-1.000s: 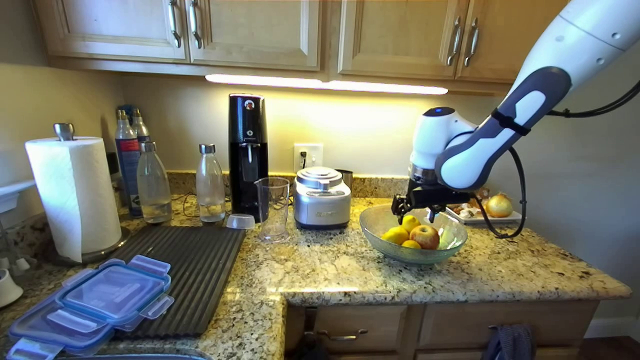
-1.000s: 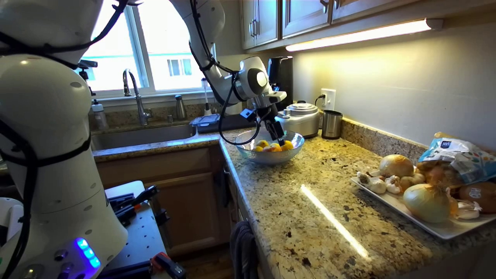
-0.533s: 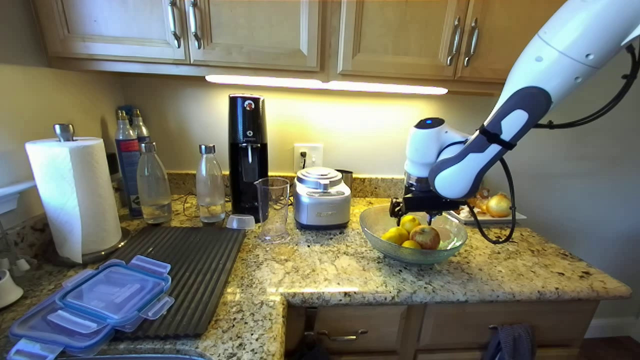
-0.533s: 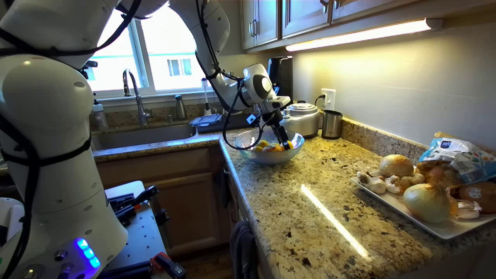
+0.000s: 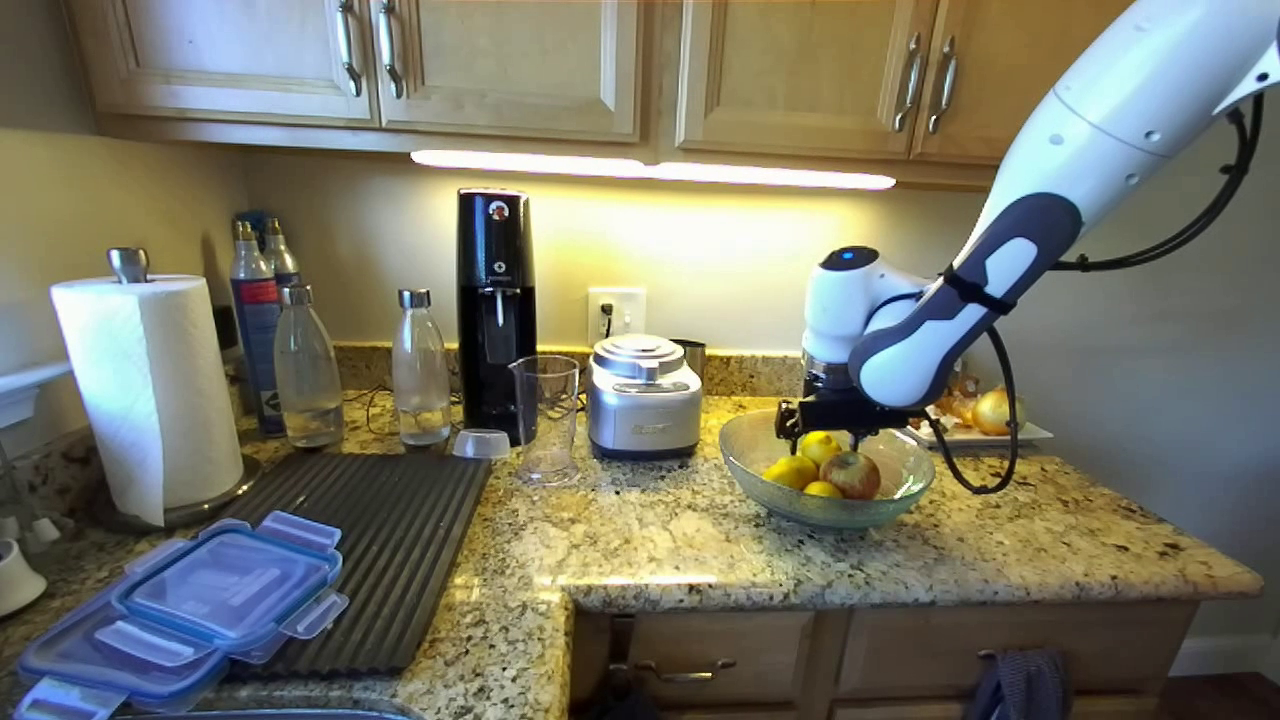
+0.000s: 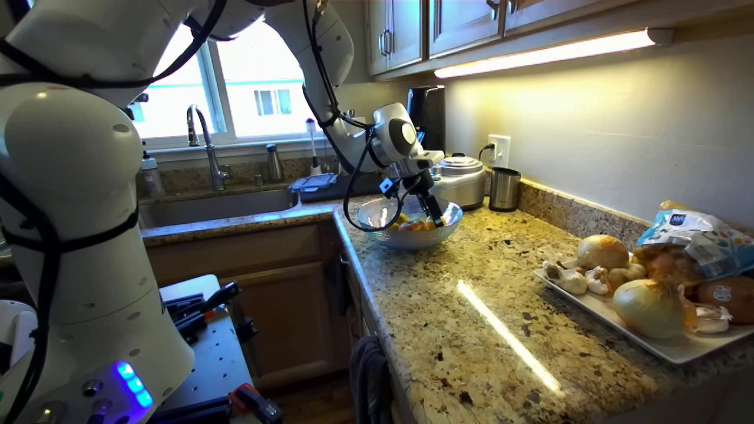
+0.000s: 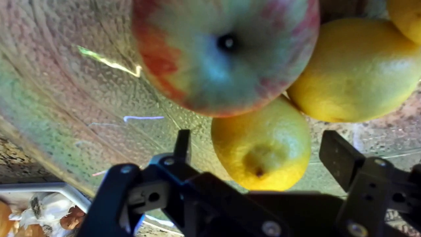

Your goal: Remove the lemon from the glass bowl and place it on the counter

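Jaws spread wide astride lemon, nothing held. Lemon may be rolled if apple is nudged; bowl, if bumped, shoved toward front edge of worktop.

White arm, black claw
Dark grey panels trim the rounded, glossy segments; black cables run along them under black straps; three blue lights glow on the base; silver screw heads dot the claw's linkages.

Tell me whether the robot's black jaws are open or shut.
Open. In the wrist view the black jaws stand apart, a plain yellow, oval lemon showing between them with a gap on each side.
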{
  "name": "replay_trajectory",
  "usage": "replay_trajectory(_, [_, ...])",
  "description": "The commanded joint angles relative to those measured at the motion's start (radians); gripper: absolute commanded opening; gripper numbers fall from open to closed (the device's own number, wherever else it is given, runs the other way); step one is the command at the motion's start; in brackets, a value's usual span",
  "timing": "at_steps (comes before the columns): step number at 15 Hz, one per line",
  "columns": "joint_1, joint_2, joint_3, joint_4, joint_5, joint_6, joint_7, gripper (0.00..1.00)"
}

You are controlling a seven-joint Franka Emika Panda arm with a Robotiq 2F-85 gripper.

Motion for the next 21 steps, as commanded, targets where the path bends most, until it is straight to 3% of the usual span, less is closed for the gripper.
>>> replay_trajectory(1, [0.022,0.003,-0.028,-0.005,-0.023,-0.002,0.046,0.74])
replay_trajectory(6, [0.014,-0.003,-0.021,-0.008,-0.014,0.004,0.040,0.42])
replay_trajectory(7, [0.011,-0.008,-0.015,-0.011,-0.010,0.002,0.035,0.39])
replay_trajectory(14, [0.022,-0.089,-0.003,-0.059,-0.029,0.002,0.000,0.37])
replay_trajectory(21, [0.040,-0.232,-0.005,-0.101,-0.141,-0.041,-0.003,0.37])
